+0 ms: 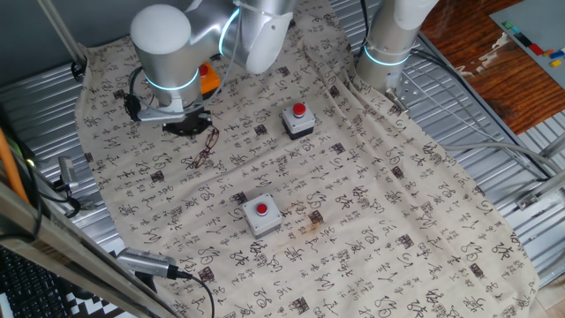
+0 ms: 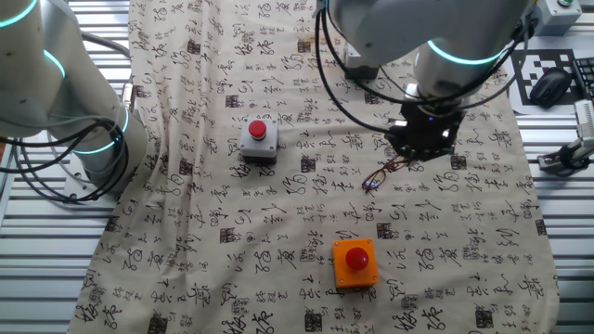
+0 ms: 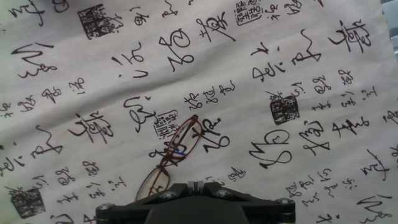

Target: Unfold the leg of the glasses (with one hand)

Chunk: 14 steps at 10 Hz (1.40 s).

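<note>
Low over cloth (image 2: 278, 213), tool (image 2: 422, 139) just above glasses (image 3: 171, 155).

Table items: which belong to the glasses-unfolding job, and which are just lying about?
Job: thin reddish-brown wire-framed glasses; gripper above them.
Lying about: two grey boxes with red buttons; orange box with red button; character-printed cloth.

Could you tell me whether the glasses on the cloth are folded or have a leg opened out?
Cannot tell: the glasses lie on the cloth below the claw, and no leg can be made out in any view.
</note>
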Motion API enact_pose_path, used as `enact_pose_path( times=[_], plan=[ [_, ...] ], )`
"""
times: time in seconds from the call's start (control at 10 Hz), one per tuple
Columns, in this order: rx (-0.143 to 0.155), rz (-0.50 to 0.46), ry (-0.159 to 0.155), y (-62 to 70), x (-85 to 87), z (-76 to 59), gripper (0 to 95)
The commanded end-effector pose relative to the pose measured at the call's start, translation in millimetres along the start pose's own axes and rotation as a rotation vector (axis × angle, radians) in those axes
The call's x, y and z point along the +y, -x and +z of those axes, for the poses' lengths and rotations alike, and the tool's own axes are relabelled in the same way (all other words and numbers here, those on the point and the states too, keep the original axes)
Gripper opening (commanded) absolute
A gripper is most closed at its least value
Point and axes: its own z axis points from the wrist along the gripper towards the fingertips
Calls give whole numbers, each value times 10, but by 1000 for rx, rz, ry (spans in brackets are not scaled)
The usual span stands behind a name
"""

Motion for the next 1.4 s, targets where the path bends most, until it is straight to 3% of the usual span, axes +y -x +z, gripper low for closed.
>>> enact_pose_path(
  times=[0.1, 0.4, 1.4],
  plan=[
    [-15, 12, 34, -35, 23, 26, 0],
    [-12, 32, 54, -110, 135, 45, 0],
    [-2, 43, 59, -161, 345, 24, 0]
  ],
)
